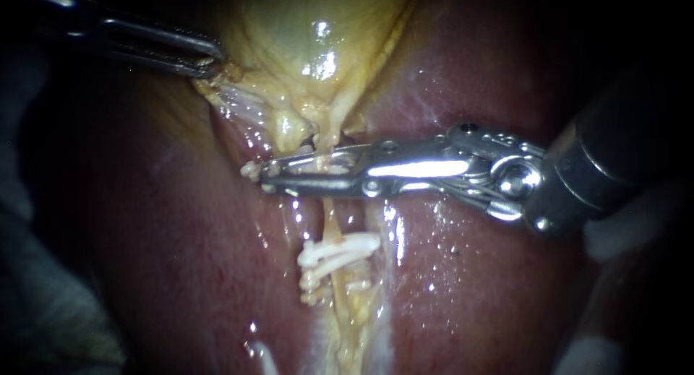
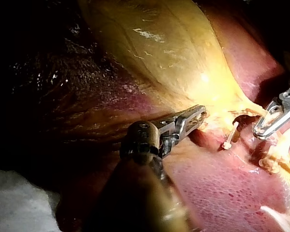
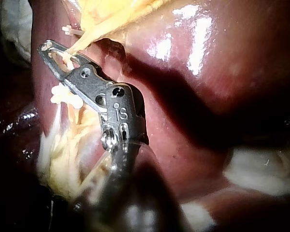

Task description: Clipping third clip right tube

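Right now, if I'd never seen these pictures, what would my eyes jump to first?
Probably the shiny right instrument, reaching in across a thin yellowish tube just below the pale yellow gallbladder. Next, the white clips sitting on the tube lower down, over the dark red liver. At the upper left, the left instrument pinches the gallbladder's edge with its jaws.

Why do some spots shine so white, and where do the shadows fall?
Endoscope view: wet glare on the gallbladder and along the right instrument, corners dark. Right wrist view: strong glare on the liver, a shadow band crossing it. Left wrist view: gallbladder brightly lit, surroundings beyond it sunk in darkness.
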### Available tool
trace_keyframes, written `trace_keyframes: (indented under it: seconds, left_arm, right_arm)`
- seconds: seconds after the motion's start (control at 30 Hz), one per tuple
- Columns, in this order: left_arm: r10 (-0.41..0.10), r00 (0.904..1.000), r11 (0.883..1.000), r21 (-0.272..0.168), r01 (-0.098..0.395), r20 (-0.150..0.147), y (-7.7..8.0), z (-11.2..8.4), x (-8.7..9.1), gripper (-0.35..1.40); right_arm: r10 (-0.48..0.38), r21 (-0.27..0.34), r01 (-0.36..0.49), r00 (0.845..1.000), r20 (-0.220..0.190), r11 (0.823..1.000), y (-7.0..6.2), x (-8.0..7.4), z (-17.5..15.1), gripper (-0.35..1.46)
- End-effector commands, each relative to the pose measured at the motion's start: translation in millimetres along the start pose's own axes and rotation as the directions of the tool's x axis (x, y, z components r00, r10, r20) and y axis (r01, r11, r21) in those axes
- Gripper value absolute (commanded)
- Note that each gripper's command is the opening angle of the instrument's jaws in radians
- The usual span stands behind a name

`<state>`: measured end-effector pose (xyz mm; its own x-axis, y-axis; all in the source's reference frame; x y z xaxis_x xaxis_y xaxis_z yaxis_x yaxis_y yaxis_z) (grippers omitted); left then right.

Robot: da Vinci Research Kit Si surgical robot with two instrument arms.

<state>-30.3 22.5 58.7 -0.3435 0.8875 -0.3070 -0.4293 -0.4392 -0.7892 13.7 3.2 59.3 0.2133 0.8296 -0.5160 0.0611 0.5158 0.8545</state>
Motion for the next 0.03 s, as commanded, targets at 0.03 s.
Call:
trace_keyframes:
  seconds: [0.03]
  left_arm:
    - [0.000,1.0000,1.000,0.001,0.000,0.000,0.0,0.0,0.0,-0.35]
  right_arm:
    - [0.000,0.000,0.000,1.000,0.000,1.000,0.1,0.0,0.0,-0.35]
